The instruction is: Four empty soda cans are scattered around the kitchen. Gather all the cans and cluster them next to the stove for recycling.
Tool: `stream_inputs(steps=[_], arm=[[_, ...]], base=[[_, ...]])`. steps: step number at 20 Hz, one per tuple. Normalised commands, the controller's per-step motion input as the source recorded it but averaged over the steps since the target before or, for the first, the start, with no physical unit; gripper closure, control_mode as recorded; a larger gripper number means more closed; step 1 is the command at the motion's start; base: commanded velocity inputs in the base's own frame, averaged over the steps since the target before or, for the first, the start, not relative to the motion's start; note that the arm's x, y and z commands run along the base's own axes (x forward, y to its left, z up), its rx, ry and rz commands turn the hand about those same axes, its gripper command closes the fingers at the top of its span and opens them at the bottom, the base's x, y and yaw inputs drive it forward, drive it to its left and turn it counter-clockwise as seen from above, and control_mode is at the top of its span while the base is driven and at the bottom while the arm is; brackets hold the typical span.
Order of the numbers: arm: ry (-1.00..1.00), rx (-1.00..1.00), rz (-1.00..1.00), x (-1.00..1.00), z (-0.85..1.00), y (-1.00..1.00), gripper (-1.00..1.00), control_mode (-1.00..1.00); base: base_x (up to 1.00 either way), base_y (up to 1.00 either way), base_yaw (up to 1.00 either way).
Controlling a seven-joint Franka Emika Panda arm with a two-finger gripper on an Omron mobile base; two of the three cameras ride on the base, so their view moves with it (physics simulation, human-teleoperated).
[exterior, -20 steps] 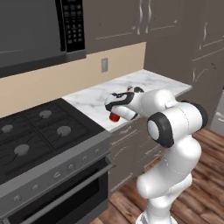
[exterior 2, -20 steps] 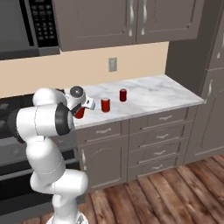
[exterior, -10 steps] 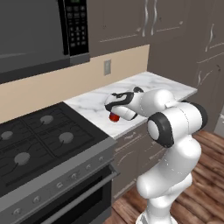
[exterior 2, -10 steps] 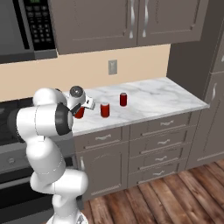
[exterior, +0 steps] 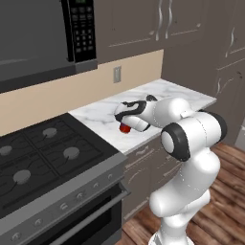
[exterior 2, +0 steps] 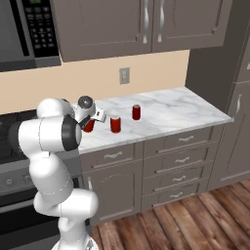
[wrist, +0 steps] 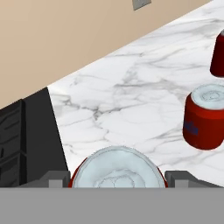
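Your hand [wrist: 117, 178] pinches one can [wrist: 117, 168] over the counter [wrist: 131, 100] beside the stove [exterior: 43, 158]; two cans [exterior 2: 115, 124] already stand near it.

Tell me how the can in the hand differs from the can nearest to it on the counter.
The can in the hand sits between the fingers of the hand; the nearest can stands free on the counter. The held can is closer to the stove; the nearest can lies further along the counter, beside a third can. In the hand view the held can shows mainly its silvery top, the nearest can its red side too. Both are upright, red, silver-topped.
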Motion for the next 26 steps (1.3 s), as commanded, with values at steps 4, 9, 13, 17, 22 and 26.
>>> stream_inputs(steps=[4,9,13,17,22,26], arm=[[0.00,0.00,0.00,0.00,0.00,0.00,1.00,1.00],[0.00,0.00,0.00,0.00,0.00,0.00,1.00,1.00],[0.00,0.00,0.00,0.00,0.00,0.00,1.00,1.00],[0.00,0.00,0.00,0.00,0.00,0.00,1.00,1.00],[0.00,0.00,0.00,0.00,0.00,0.00,1.00,1.00],[0.00,0.00,0.00,0.00,0.00,0.00,1.00,1.00]], base=[[0.33,-0.02,0.00],[0.39,0.00,0.00],[0.37,0.00,0.00],[0.17,0.00,0.00],[0.01,0.00,0.00],[0.05,0.00,0.00]])
